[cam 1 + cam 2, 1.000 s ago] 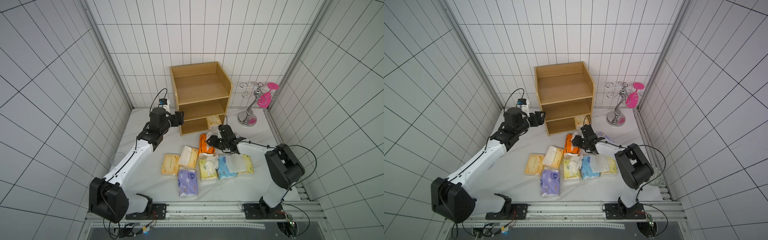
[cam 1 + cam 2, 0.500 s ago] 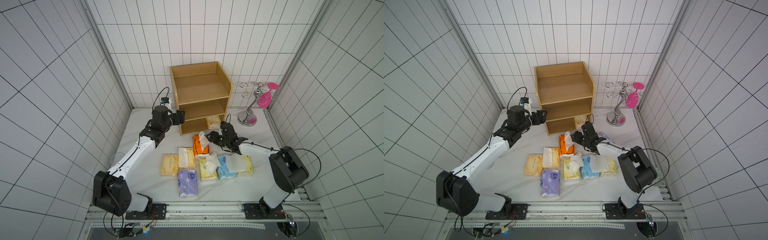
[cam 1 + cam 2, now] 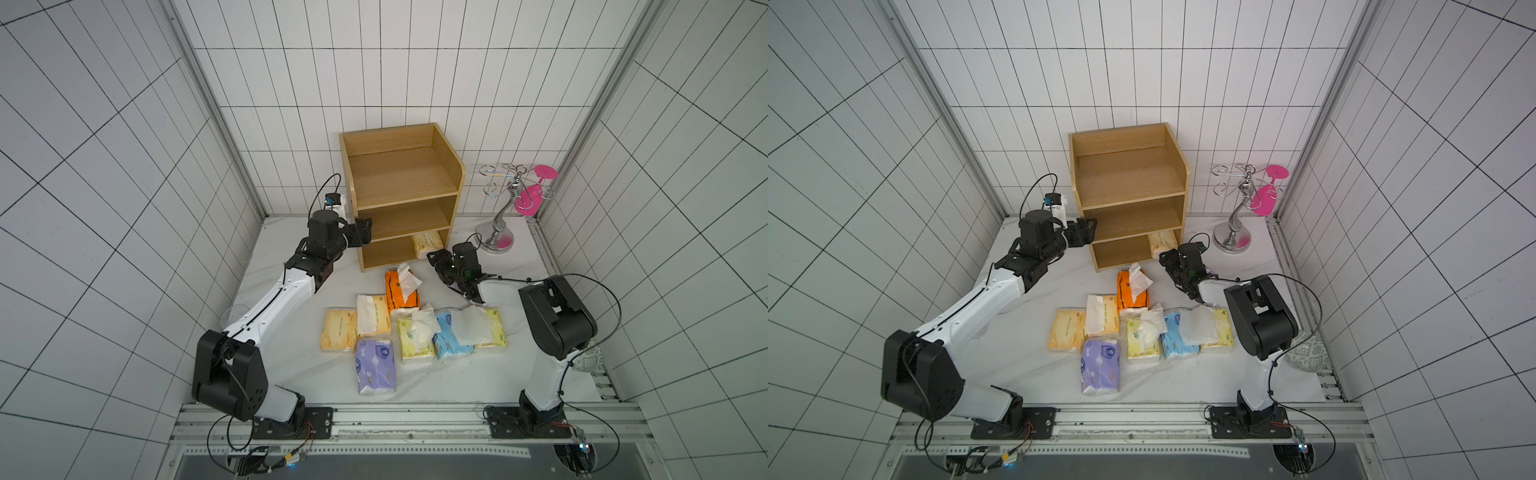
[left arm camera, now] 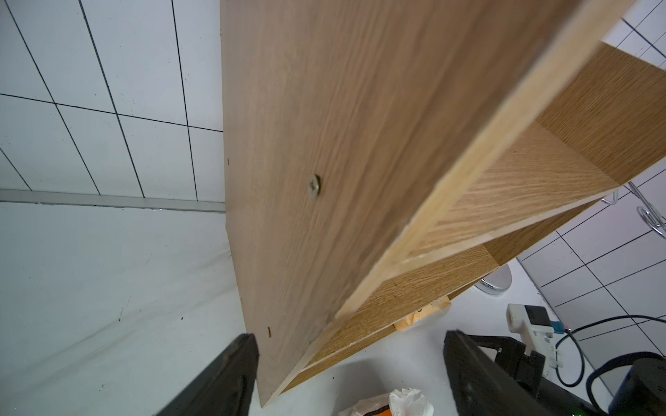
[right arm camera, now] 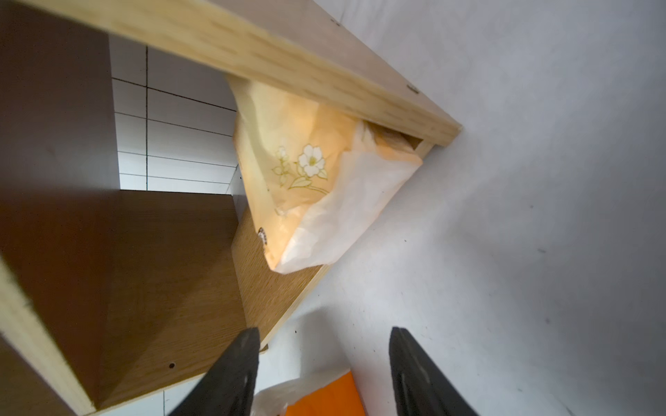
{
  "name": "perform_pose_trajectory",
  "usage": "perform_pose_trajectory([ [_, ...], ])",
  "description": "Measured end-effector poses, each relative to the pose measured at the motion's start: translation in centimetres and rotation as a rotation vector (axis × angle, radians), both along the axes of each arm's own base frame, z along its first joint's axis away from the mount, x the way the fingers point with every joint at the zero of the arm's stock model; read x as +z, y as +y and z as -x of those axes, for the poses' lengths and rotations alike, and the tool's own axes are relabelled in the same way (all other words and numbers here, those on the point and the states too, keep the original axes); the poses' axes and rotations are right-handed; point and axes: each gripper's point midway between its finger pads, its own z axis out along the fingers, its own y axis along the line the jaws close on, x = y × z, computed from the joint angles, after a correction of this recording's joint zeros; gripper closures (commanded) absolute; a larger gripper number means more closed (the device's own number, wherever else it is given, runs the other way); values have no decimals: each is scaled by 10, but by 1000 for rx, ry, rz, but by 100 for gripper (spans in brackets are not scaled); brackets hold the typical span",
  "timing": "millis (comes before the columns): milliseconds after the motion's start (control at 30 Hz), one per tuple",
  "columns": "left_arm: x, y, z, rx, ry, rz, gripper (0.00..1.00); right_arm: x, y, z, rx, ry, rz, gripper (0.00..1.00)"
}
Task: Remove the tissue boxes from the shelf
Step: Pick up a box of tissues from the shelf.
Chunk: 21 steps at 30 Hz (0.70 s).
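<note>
The light-wood shelf stands at the back in both top views. One pale yellow tissue pack lies at the right end of its bottom tier, while the upper tiers are bare. Several other tissue boxes lie on the table in front, among them a bright orange one with white tissue sticking out. My left gripper is open beside the front edge of the shelf's left side panel. My right gripper is open and empty, just in front of the bottom tier's pack.
A silver stand with a pink glass is right of the shelf, close behind the right arm. A purple pack, a light blue one and yellow ones fill the table's middle. White tiled walls enclose three sides.
My right gripper has left the orange pack and moved back toward the shelf's bottom tier. My left gripper has come closer to the shelf's left front edge.
</note>
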Motion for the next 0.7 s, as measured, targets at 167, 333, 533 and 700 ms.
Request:
perform_pose_trajectory([
  [167,4,1,-2,-2,-19,5,15,3,10,-26,-48,-24,-62,39],
  [333,-1,4,-2,2,-14,1,15,9,14,-43,-80,-47,-95,45],
  [533,-4,5,-2,-7,-9,6,15,-11,15,-47,-97,-15,-83,76],
  [700,-1,3,-2,-15,-18,14,15,-13,14,-46,-95,-7,-73,92],
])
